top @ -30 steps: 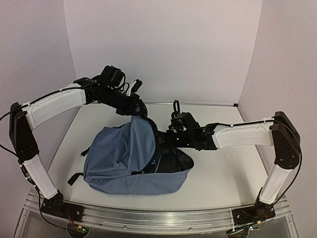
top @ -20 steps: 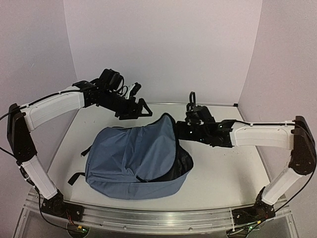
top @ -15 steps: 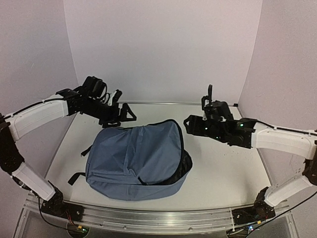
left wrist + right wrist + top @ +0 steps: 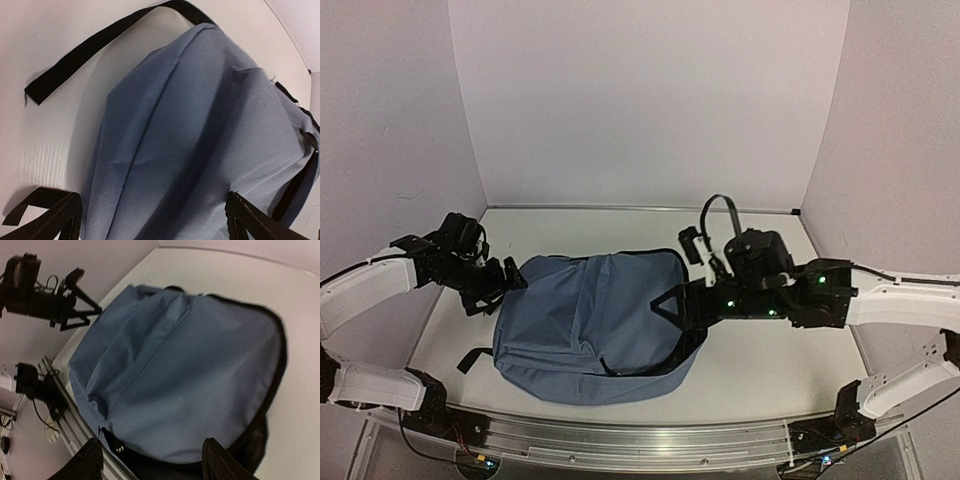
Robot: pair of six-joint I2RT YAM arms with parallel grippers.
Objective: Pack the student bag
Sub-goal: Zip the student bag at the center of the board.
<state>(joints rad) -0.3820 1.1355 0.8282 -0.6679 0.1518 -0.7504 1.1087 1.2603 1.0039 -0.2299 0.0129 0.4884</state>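
Nearest me, along the 6 o'clock edge, ran the aluminium rail (image 4: 620, 438) that carried both arm bases. Just beyond it the student bag (image 4: 582, 322) lay flat on the white table (image 4: 775, 360), about mid-table and a little toward 7 o'clock. A black strap (image 4: 470, 360) trailed from its 8 o'clock corner onto the table.

I read the bag's long axis as running 9 to 3 o'clock, with the closed, rounded end toward 9 and the mouth toward 3. At the mouth the blue flap lay over the opening, and a crescent of dark lining (image 4: 693, 335) showed under it from about 3 round to 5 o'clock. I could not tell what was inside, because flap and shadow hid the compartment.

The right gripper (image 4: 152, 444) hung over the mouth end, pointing toward 9 o'clock, its jaws spread wide and holding nothing. The left gripper (image 4: 153, 200) stood at the bag's 9 o'clock end, aimed toward 3, its jaws equally wide and empty, with the blue fabric filling the view between its fingers. I could not tell whether they touched it. At 12 o'clock stood the pale back wall (image 4: 640, 100).
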